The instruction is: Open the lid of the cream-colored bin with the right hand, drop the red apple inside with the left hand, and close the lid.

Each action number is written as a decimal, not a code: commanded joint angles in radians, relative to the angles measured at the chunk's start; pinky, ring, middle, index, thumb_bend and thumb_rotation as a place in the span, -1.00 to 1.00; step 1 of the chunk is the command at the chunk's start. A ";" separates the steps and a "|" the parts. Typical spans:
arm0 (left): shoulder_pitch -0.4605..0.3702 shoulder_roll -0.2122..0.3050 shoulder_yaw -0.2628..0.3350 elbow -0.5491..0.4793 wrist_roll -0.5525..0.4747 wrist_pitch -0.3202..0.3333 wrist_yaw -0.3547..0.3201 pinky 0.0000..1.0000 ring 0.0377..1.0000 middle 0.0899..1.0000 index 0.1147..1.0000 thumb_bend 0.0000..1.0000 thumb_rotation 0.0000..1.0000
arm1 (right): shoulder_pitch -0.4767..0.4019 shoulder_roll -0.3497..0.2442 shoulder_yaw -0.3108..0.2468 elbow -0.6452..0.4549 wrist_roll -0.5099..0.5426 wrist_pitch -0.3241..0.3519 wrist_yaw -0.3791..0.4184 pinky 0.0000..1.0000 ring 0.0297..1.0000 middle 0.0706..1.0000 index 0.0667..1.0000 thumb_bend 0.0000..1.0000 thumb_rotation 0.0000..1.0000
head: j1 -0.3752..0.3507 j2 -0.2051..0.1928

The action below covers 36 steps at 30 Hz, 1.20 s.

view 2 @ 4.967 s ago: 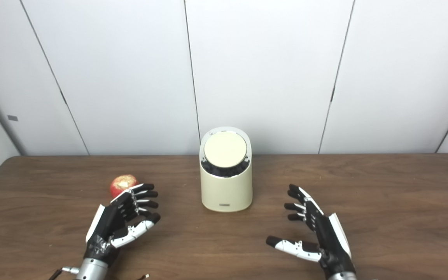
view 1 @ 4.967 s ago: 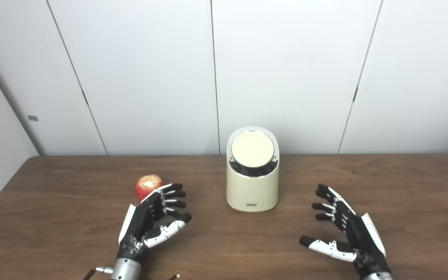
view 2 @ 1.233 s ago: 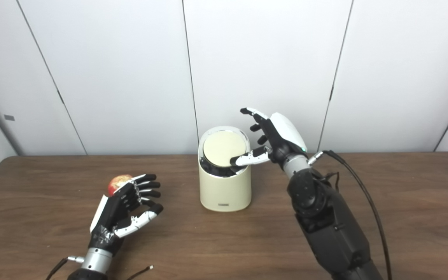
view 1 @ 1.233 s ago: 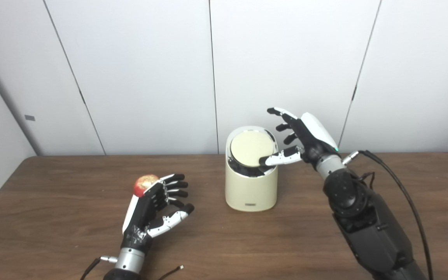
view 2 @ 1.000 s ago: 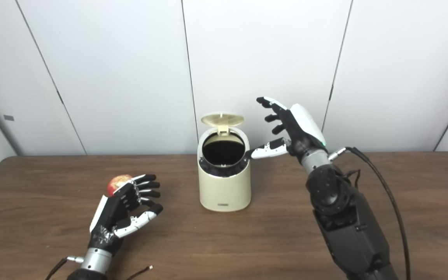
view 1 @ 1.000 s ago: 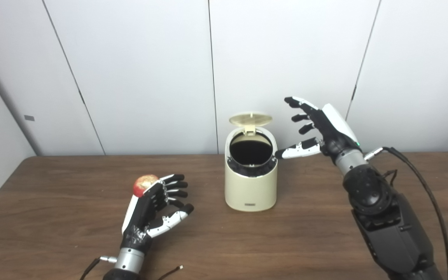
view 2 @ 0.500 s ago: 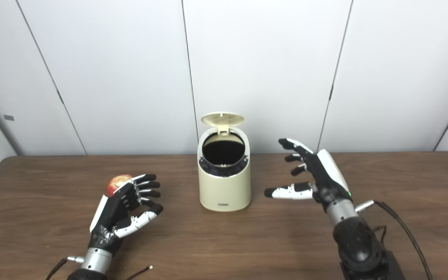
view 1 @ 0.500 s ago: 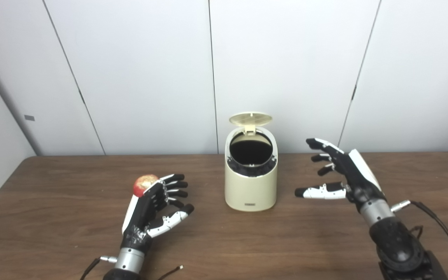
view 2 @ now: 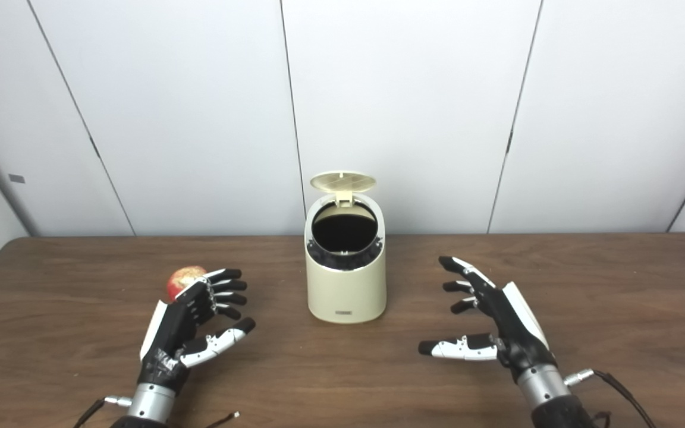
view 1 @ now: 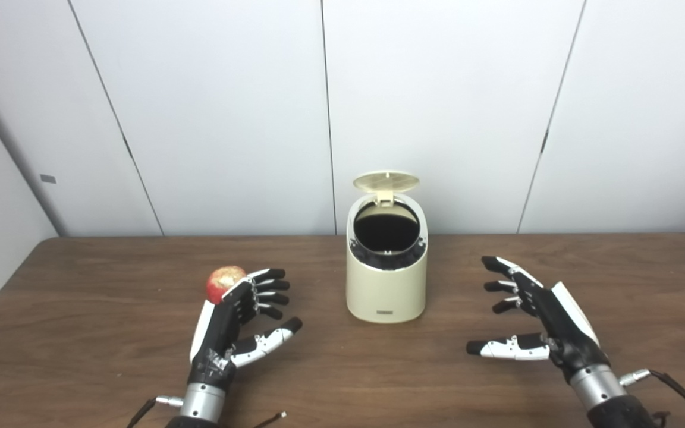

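The cream-colored bin (view 1: 385, 285) stands at the middle of the table with its round lid (view 1: 386, 180) flipped up at the back and its dark inside showing. The red apple (view 1: 223, 282) lies on the table to the bin's left. My left hand (view 1: 235, 324) is open just in front of the apple and to its right, partly hiding it, holding nothing. My right hand (view 1: 536, 324) is open low over the table to the right of the bin, fingers spread, empty.
The brown wooden table (view 1: 81, 333) runs to a white panelled wall (view 1: 200, 119) just behind the bin. A thin cable end (view 1: 274, 417) lies near the front edge by my left wrist.
My right hand pressed the closed lid and it sprang open. The hand then drew back and down over the table, right of the bin. My left hand shifted only slightly beside the apple.
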 commanded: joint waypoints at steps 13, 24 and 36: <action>-0.109 0.086 0.154 -0.174 0.235 0.057 0.218 0.40 0.65 0.65 0.62 0.44 -0.76 | -0.017 -0.019 -0.005 -0.020 -0.005 -0.029 -0.001 0.21 0.58 0.78 0.73 0.48 -0.75 | 0.032 -0.005; -0.152 0.181 0.128 -0.102 0.358 0.218 0.224 0.55 0.68 0.67 0.73 0.74 -0.54 | -0.031 -0.019 -0.004 -0.036 0.001 0.000 0.022 0.24 0.57 0.78 0.72 0.48 -0.85 | 0.033 -0.004; -0.177 0.273 0.039 -0.030 0.316 0.389 0.061 0.51 0.71 0.70 0.80 0.94 -0.33 | -0.027 -0.019 -0.009 -0.061 -0.005 0.031 0.031 0.22 0.57 0.79 0.71 0.49 -0.91 | 0.030 -0.001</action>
